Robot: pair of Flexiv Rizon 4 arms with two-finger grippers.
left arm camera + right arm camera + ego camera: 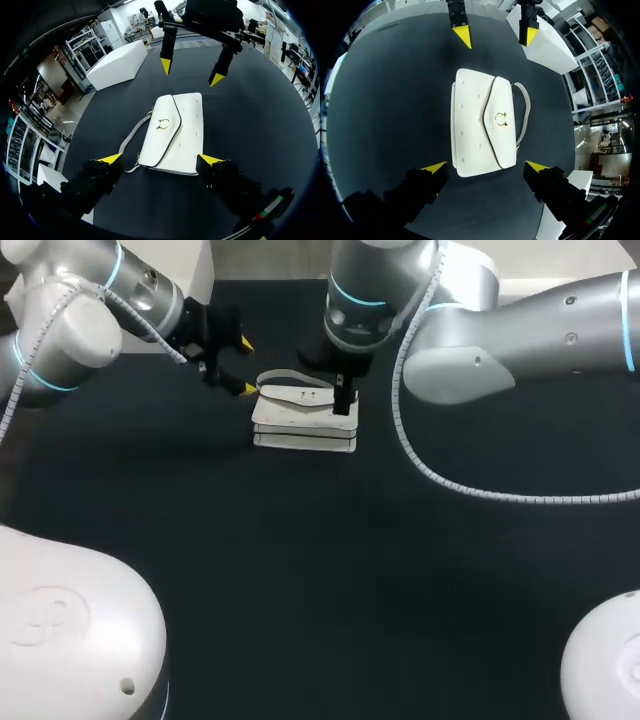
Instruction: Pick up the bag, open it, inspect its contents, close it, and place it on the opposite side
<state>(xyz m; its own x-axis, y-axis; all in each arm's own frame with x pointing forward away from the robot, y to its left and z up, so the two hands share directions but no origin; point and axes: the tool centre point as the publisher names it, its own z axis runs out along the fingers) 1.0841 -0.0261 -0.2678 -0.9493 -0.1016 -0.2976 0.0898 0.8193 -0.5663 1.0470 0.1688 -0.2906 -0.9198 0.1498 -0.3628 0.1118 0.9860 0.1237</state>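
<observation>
Left hand (247, 366) and right hand (191, 72) gape open — one at each end of the flat-lying bag (303, 420).

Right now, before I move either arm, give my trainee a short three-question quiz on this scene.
1. True or false: the bag's flap is lifted open.
2. The left end effector is: A) shut on the bag; B) open, gripping nothing; C) shut on nothing.
3. What colour is the clasp on the flap?
Key: 1 false; 2 B; 3 gold.
</observation>
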